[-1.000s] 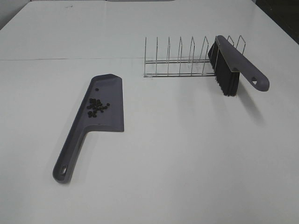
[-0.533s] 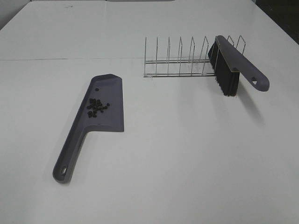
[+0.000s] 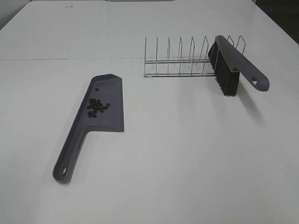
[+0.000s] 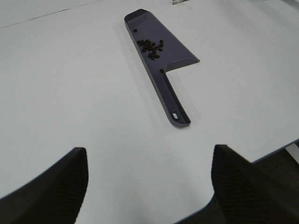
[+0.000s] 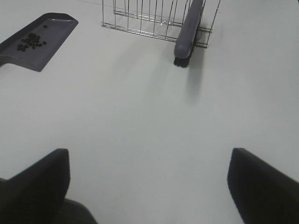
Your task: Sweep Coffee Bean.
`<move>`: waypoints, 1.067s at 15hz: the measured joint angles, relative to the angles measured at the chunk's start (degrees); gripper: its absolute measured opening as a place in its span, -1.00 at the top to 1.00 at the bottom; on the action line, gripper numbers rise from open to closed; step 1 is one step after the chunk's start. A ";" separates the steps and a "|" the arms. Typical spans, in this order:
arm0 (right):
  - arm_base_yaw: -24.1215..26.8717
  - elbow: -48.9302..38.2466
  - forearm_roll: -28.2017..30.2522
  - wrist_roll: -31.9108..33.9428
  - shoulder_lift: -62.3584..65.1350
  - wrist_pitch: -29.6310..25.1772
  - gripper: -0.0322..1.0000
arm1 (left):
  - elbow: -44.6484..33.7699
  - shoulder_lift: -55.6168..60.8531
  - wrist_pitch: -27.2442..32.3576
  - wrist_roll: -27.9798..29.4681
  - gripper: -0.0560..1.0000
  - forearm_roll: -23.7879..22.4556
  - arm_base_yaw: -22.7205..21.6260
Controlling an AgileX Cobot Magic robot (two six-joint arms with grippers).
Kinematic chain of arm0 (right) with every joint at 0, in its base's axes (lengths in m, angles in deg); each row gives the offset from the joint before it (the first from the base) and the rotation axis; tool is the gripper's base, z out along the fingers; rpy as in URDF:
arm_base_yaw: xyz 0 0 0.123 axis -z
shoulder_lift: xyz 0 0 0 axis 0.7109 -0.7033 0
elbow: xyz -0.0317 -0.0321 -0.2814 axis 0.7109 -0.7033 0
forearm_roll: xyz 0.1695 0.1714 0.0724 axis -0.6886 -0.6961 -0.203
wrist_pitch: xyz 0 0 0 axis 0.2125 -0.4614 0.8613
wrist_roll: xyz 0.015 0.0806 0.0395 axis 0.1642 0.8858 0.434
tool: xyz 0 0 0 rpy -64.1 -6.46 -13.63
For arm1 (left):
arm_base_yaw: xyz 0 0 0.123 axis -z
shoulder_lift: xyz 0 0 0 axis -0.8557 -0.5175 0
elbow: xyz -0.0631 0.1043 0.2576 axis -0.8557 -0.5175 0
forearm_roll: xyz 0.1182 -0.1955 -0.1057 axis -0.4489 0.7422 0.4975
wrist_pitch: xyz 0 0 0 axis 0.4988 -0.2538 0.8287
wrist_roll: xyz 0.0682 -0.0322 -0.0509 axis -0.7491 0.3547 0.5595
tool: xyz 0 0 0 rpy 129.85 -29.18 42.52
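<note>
A cluster of dark coffee beans (image 3: 96, 107) lies on the blade of a grey-purple dustpan (image 3: 105, 93) flat on the white table, handle toward the front left. The beans (image 4: 150, 46) and dustpan (image 4: 169, 91) show in the left wrist view, and beans (image 5: 31, 40) on the dustpan (image 5: 49, 28) in the right wrist view. A grey brush (image 3: 233, 63) with black bristles leans in a wire rack (image 3: 180, 63); the brush (image 5: 188, 32) also shows in the right wrist view. My left gripper (image 4: 149, 182) and right gripper (image 5: 148, 186) are open, empty, far from all of these.
The wire rack (image 5: 140, 18) with several upright dividers stands at the back right of the white table (image 3: 187, 154). The table's front edge (image 4: 261, 156) shows in the left wrist view. Neither arm shows in the exterior view.
</note>
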 joint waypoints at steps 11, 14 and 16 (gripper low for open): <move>0.00 0.00 0.00 0.00 0.00 0.00 -0.70 | 0.00 0.00 0.00 -1.55 -0.40 1.26 0.00; 0.00 0.00 0.00 0.00 0.00 0.00 -0.70 | 0.00 0.00 0.00 -1.55 -0.40 1.15 0.00; 0.00 0.00 0.00 0.00 0.00 0.00 -0.70 | 0.00 0.00 0.00 -1.55 -0.40 1.15 0.00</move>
